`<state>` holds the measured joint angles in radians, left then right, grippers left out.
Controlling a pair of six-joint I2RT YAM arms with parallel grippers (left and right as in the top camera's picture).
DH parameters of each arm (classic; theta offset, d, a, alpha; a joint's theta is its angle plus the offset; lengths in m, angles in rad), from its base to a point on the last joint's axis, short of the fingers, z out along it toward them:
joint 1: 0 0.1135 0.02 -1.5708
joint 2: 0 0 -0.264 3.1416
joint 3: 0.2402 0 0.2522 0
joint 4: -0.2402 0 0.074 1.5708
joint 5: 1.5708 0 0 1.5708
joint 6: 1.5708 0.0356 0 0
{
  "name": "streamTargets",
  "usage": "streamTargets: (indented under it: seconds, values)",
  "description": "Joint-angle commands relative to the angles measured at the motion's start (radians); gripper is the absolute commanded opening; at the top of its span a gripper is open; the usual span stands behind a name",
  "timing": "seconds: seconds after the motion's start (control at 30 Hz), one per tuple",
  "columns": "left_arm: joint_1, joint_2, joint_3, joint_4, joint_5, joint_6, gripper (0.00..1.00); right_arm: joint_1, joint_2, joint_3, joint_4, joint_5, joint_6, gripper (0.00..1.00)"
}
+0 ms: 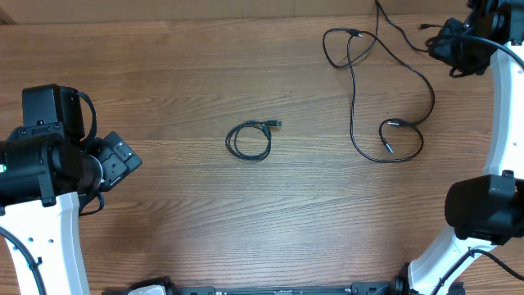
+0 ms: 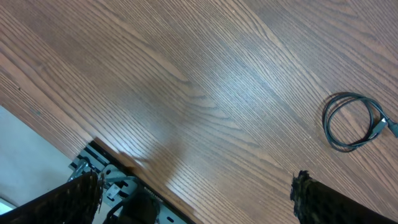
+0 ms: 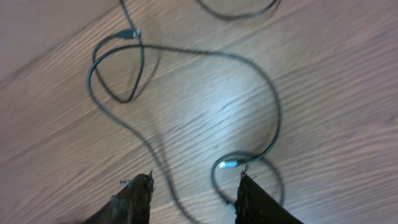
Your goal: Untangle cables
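Wood-grain table, brown, seen from above and from both wrists.

Item 1: coiled cable. Dark, wound into a small round coil, flat on the table near the centre of the overhead view. Its plug sticks out at the coil's 2 o'clock. Nothing touches it. In the left wrist view the coiled cable lies at 3 o'clock, far from both fingers.

Item 2: long cable. Dark and thin, spread loose at 2 o'clock from the coil and well apart from it. One closed loop with a plug sits at its 12 o'clock end, and one strand leaves the top edge of the overhead view. A smaller loop with a plug lies at its 5 o'clock end, and the strands cross at each loop. In the right wrist view the long cable lies blurred on the wood, its small loop and pale plug between the two fingers in the frame. Nothing touches it.

Item 3: right gripper. Fingers set apart, holding nothing. In the overhead view the right gripper is at 1 o'clock, beside the long cable's upper strand.

Item 4: left gripper. Fingers spread wide, with bare wood between them. In the overhead view the left gripper is at 9 o'clock, well apart from both cables.
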<state>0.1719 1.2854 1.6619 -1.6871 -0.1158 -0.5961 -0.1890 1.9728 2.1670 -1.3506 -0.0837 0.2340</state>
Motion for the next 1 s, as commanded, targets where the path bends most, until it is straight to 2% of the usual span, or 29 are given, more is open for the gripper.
streamTargets:
  seconds: [0.0, 0.1, 0.2, 0.3, 0.37, 0.47, 0.53, 0.77, 0.83, 0.9, 0.97]
  values:
    - [0.004, 0.004, 0.009, 0.001, 0.005, 0.016, 1.0, 0.005, 0.008, -0.002, -0.016, -0.126, 0.025, 0.44]
    - [0.004, 0.004, 0.009, 0.006, 0.005, 0.016, 0.99, 0.027, 0.027, -0.002, -0.031, -0.21, -0.028, 0.46]
    - [0.004, 0.004, 0.009, 0.009, 0.005, 0.016, 0.99, 0.068, 0.058, -0.003, -0.044, -0.206, -0.101, 0.53]
    - [0.004, 0.004, 0.009, 0.008, 0.005, 0.016, 1.0, 0.114, 0.107, -0.005, -0.049, -0.188, -0.138, 0.71]
    - [0.004, 0.004, 0.009, 0.008, 0.005, 0.016, 1.0, 0.142, 0.14, -0.009, -0.04, -0.125, -0.138, 0.77]
    - [0.004, 0.004, 0.009, 0.007, 0.006, 0.016, 0.99, 0.174, 0.192, -0.009, -0.018, -0.061, -0.138, 0.94]
    - [0.004, 0.004, 0.009, 0.008, 0.006, 0.016, 1.0, 0.187, 0.223, -0.009, 0.011, -0.058, -0.138, 0.99]
    - [0.004, 0.004, 0.009, 0.012, 0.005, 0.016, 1.0, 0.211, 0.323, -0.009, 0.132, -0.037, -0.138, 1.0]
    - [0.004, 0.004, 0.009, 0.013, 0.005, 0.016, 1.0, 0.217, 0.347, -0.011, 0.153, -0.039, -0.14, 0.93]
    - [0.004, 0.004, 0.009, 0.018, 0.006, 0.015, 0.99, 0.229, 0.371, -0.018, 0.173, -0.056, -0.181, 0.81]
    - [0.004, 0.004, 0.009, 0.023, 0.006, 0.013, 1.0, 0.242, 0.392, -0.02, 0.18, -0.055, -0.223, 0.8]
